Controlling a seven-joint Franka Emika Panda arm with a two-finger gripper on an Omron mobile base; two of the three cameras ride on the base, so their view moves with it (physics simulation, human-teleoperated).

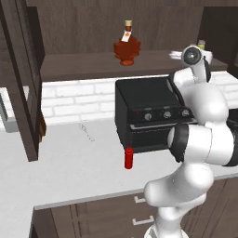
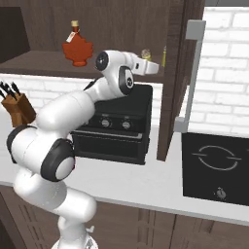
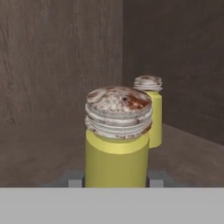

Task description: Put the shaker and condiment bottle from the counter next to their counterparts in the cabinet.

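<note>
Hand (image 3: 114, 180) closed on the shaker (image 3: 117, 140) at centre frame inside the cabinet (image 3: 52, 65), twin shaker (image 3: 149, 109) just behind at right; red condiment bottle (image 1: 128, 158) upright on the worktop (image 1: 60, 172), lower centre.

Evenly and flatly lit throughout, rendered without hard shadows or glare, dim in the brown cabinet (image 1: 93, 28) recess at the upper frame, brighter on the pale counter (image 1: 69, 172) below, slightly soft, undistorted at the edges.

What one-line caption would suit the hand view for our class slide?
Gripper holding the shaker inside the cabinet, its twin shaker standing just behind.
</note>
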